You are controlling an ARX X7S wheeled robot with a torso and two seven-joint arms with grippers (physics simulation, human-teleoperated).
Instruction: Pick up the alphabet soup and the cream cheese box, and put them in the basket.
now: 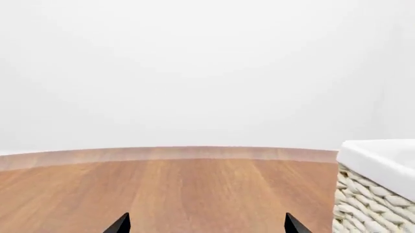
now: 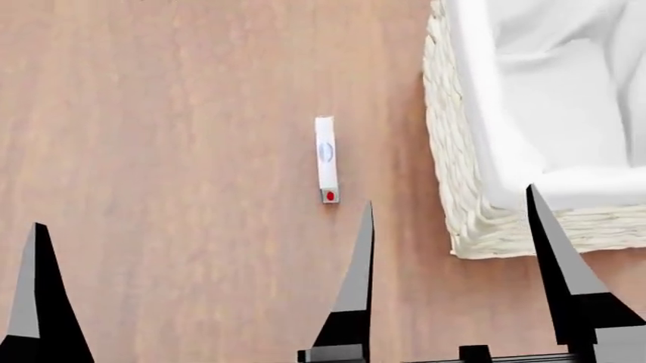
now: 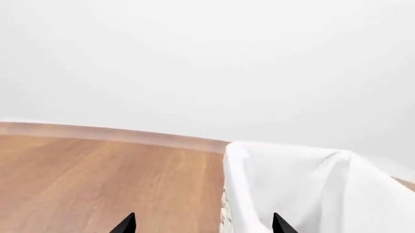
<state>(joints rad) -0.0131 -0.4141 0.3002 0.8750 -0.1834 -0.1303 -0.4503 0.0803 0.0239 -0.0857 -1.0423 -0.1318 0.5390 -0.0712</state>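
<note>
- Two open claws nearest, left claw [image 1: 206, 224] and right claw [image 2: 459, 283], fingers spread wide, nothing held.
- Just beyond, box [image 2: 325, 159] on the table [image 2: 151, 151], near the basket [image 2: 454, 151], not touching.
- Soup out of view.
- Probably the reach for the box; next, straddle its thin sides, then close.

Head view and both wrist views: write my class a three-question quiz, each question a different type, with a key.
1. True or false: the cream cheese box lies inside the basket.
2. Multiple choice: the right gripper is A) shut on the box, B) open and empty, C) out of view.
3. Fill in: the basket's liner is coloured ____.

Key: 1 false, it lies on the wooden table beside the basket. 2 B. 3 white.
</note>
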